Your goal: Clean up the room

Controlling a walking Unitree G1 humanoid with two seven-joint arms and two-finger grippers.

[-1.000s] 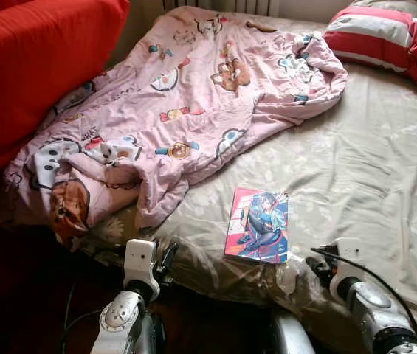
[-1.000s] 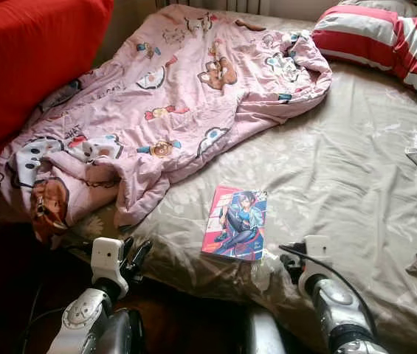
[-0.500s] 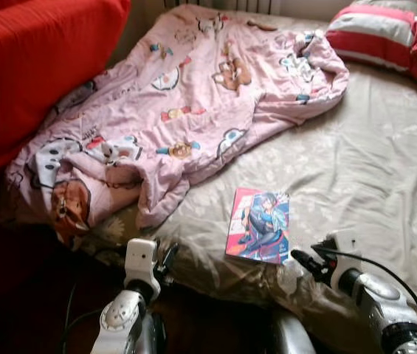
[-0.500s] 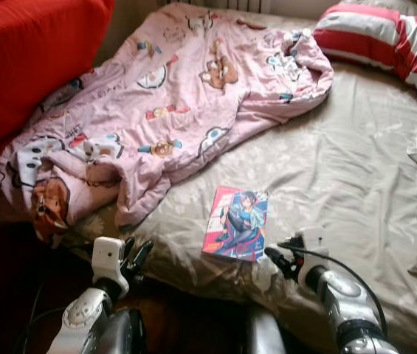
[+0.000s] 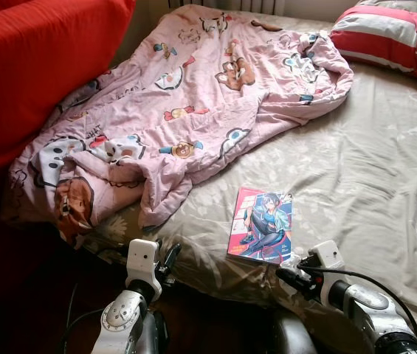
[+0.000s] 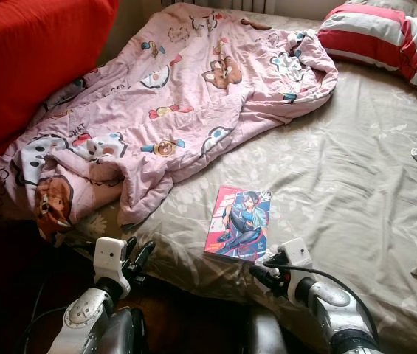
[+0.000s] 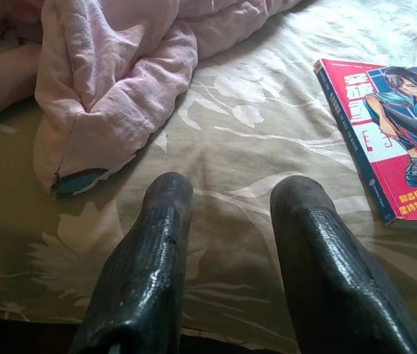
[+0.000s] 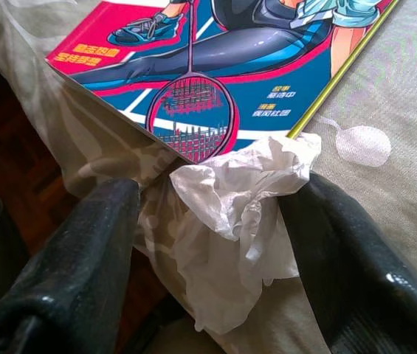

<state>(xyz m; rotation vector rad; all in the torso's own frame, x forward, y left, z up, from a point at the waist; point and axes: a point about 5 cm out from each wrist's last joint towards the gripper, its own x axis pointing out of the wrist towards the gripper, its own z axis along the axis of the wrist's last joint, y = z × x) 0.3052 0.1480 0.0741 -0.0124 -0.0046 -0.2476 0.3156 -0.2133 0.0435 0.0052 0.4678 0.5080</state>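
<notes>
Two spread fingers [image 8: 83,251] flank crumpled tissue [image 8: 238,214], book [image 8: 230,66] beside

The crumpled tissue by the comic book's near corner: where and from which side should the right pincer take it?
Best pinch the crumpled tissue across its bunched middle, coming from the bed's near edge. It lies against the comic book corner, so closing sideways, along the book's near edge, should spare the cover. The right pincer is open, a finger on either side of it.
</notes>
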